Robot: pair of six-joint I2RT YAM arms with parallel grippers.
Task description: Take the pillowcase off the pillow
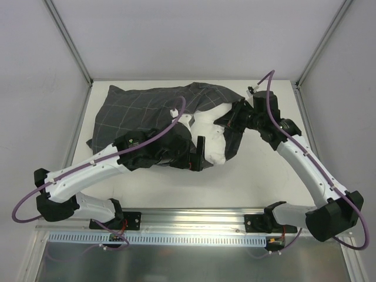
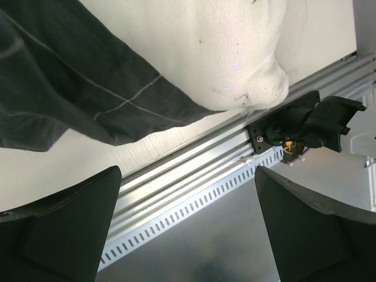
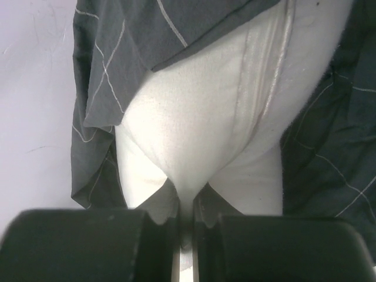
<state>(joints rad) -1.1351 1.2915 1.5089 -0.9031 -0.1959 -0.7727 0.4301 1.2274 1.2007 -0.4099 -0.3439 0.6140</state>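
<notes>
The dark grey pillowcase (image 1: 147, 108) with its light grid lies bunched at the back middle of the table, still covering the left part of the white pillow (image 1: 210, 134). The pillow's right end sticks out bare. My right gripper (image 1: 228, 121) is shut on a pinch of the white pillow (image 3: 194, 117), with pillowcase folds (image 3: 111, 64) on both sides. My left gripper (image 1: 197, 157) hovers at the pillow's near edge, open and empty. In the left wrist view my left gripper (image 2: 187, 171) faces the near rail, with the pillow corner (image 2: 235, 53) and the pillowcase (image 2: 64, 76) above it.
An aluminium rail (image 1: 194, 218) with a slotted strip runs along the near edge; the right arm's base (image 2: 299, 120) is bolted to it. Metal frame posts (image 1: 67, 41) and white walls enclose the table (image 1: 264, 176) on the left, right and back.
</notes>
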